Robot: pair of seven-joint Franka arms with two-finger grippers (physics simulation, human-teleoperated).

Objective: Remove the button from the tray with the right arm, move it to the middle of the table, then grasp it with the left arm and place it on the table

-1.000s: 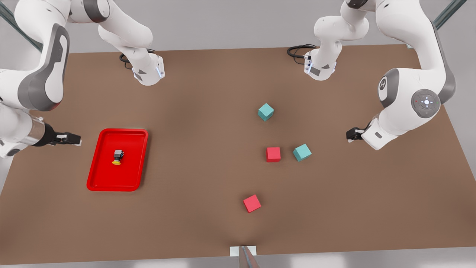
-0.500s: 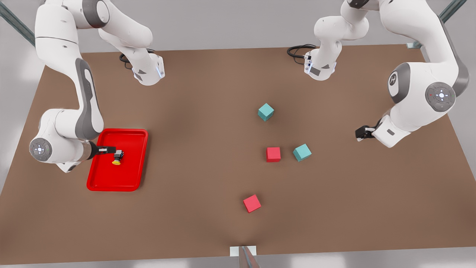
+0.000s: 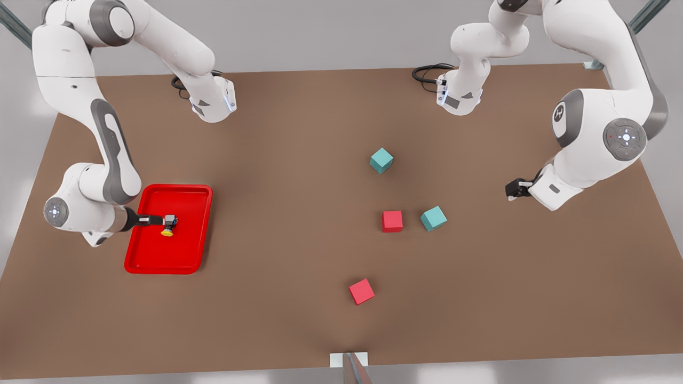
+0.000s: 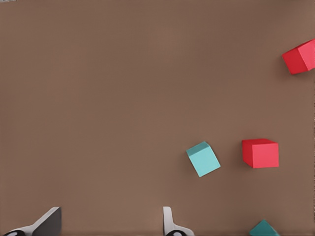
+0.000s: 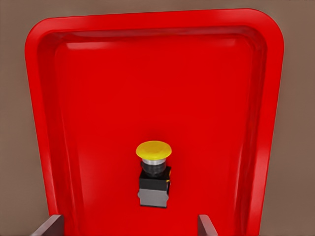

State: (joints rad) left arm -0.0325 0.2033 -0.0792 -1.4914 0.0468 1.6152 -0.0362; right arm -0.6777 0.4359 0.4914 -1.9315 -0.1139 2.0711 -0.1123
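The right claw (image 3: 160, 219) is down over the red tray (image 3: 140, 255) on the front view's left, reaching in from the tray's outer side, its tip right at the button (image 3: 169, 224). From the right wrist view the two fingertips (image 5: 49, 227) stand spread wide, one on either side of the button (image 5: 154, 173) and short of it — released, nothing gripped. The button lies on its side on the tray floor (image 5: 147, 88), yellow cap pointing away from the claw, dark boxy body nearest to it, roughly mid-tray.

Over on the front view's right, the left claw (image 3: 513, 188) hangs above the brown counter (image 3: 277, 160), well apart from the tray — this arm waits. Its wrist view shows the fingertips (image 4: 168, 223) set apart, with bare counter between them — released as well.

Scattered on the counter between the arms: a teal cube (image 3: 381, 160) farthest back, a red cube (image 3: 392, 221) just beside a second teal cube (image 3: 433, 218), and another red cube (image 3: 362, 291) nearer the front edge. The left wrist view catches the teal cube (image 4: 203, 159) near the red cube (image 4: 260, 153).
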